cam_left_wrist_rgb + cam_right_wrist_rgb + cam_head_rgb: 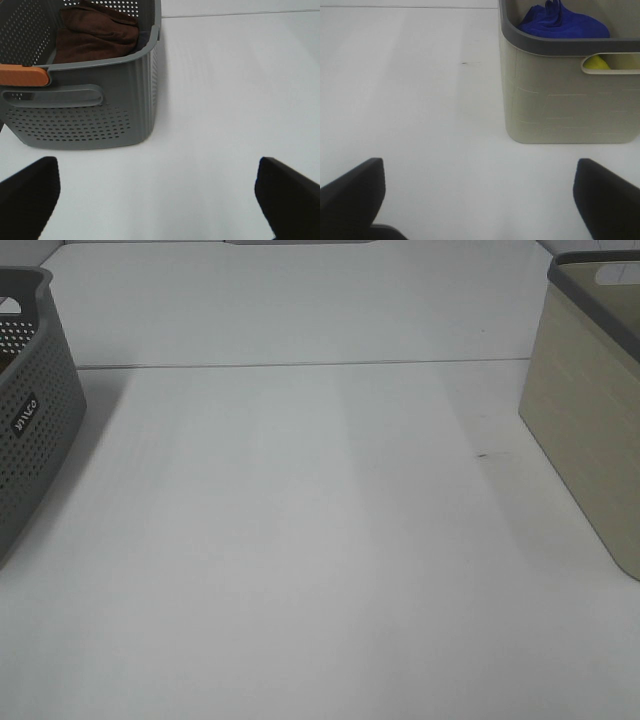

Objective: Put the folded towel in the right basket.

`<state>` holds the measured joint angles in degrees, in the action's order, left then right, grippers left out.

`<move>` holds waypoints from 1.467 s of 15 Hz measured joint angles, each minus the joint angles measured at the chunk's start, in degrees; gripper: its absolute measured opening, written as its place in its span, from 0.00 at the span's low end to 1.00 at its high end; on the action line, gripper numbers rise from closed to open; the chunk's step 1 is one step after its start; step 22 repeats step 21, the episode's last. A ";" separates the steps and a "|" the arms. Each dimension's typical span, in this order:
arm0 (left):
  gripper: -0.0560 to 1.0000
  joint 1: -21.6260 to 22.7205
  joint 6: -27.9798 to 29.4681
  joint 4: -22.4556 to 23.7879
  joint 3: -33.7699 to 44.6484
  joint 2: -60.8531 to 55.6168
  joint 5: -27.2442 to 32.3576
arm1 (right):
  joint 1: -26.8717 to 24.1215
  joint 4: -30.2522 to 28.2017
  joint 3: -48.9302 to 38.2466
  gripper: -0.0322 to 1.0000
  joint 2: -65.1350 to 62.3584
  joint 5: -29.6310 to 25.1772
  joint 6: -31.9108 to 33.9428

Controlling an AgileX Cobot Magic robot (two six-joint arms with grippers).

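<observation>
A: Where's the folded towel?
B: Brown towel sits inside the grey perforated basket, bunched against the far wall, seen only from the left wrist view. From the high camera that basket is at the left edge of the bench and its contents are hidden

A: And the target?
B: Beige basket at the right edge, well apart from the grey one, bare bench between. Right wrist view shows it already holding a blue cloth and something yellow behind the handle slot

A: Pincer states?
B: Left pincer is released, tips spread wide, nothing between them. Right pincer same, spread and empty. Neither arm shows in the high view

A: Which arm is nearer the towel?
B: Left, clearly. Towel lies ahead of the left pincer and off to one side, beyond the near basket wall with the orange handle grip, so I judge the reach has to go up over the rim and down in

A: Long axis?
B: Roughly across the basket, parallel to the near wall, but folds are soft so can't be sure

A: Progress?
B: Looks like nothing grasped yet, towel is in the wrong basket
</observation>
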<state>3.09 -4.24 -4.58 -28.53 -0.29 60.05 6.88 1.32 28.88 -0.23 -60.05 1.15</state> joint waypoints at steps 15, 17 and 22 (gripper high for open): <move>0.99 0.00 0.00 0.00 0.00 0.00 0.00 | -5.96 -0.17 0.00 0.97 0.00 0.00 0.00; 0.99 0.00 0.00 0.00 0.00 0.00 0.00 | -5.96 -0.17 0.00 0.97 0.00 0.00 0.00; 0.99 0.00 0.00 0.00 0.00 0.00 0.00 | -5.96 -0.17 0.00 0.97 0.00 0.00 0.00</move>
